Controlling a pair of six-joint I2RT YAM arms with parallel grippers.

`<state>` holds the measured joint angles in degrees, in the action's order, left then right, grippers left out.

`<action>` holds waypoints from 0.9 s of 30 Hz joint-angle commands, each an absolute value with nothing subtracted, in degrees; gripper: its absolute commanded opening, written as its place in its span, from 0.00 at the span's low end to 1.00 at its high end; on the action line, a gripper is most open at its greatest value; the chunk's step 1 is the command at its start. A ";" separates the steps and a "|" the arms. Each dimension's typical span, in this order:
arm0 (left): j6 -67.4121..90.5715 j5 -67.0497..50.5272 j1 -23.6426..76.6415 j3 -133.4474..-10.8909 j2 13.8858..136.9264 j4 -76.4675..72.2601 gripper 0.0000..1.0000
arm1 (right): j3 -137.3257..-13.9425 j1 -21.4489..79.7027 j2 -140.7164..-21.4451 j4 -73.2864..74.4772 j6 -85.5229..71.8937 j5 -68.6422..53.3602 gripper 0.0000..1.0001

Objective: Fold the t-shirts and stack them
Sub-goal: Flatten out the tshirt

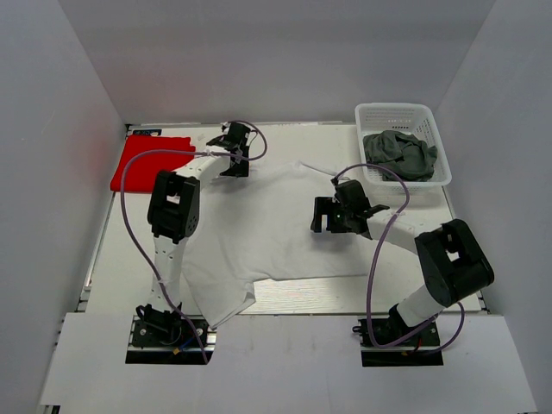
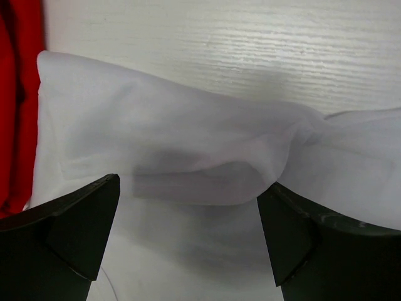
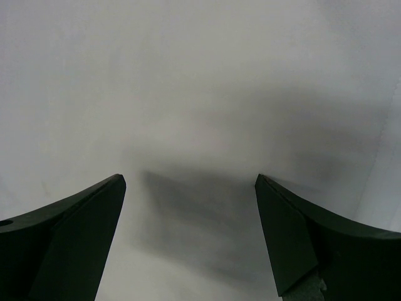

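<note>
My left gripper (image 2: 188,188) spread wide, empty — over white t-shirt (image 1: 267,228) sleeve, red t-shirt (image 1: 147,159) just beside. My right gripper (image 3: 190,180) released too — white cloth below.

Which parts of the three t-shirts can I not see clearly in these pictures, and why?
- Top view: the left arm covers the far left part of the white t-shirt.
- Left wrist view: the red t-shirt is cut off by the left edge.
- Top view: the grey t-shirt lies crumpled in the basket; its underside is hidden.
- Right wrist view: only blurred white cloth below the open right gripper; which part cannot be told.
</note>
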<state>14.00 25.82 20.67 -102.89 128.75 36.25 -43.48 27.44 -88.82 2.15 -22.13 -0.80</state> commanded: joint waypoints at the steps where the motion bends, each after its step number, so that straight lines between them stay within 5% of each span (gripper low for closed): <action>1: 15.29 30.84 19.78 -107.21 128.06 37.18 1.00 | -41.84 27.25 -89.21 4.48 -22.68 3.33 0.90; 11: 10.22 37.18 16.79 -114.96 134.12 33.34 1.00 | -43.33 26.98 -91.84 7.91 -20.92 7.82 0.90; 20: -7.55 29.79 16.26 -122.86 140.44 18.38 1.00 | -43.94 25.84 -92.37 9.32 -20.39 8.53 0.90; 24: -6.79 27.25 16.26 -133.12 143.70 24.83 1.00 | -43.51 25.58 -92.02 9.84 -20.48 8.88 0.90; 27: -0.12 21.30 16.26 -129.68 138.80 30.14 1.00 | -43.94 25.14 -92.02 10.28 -20.65 9.23 0.90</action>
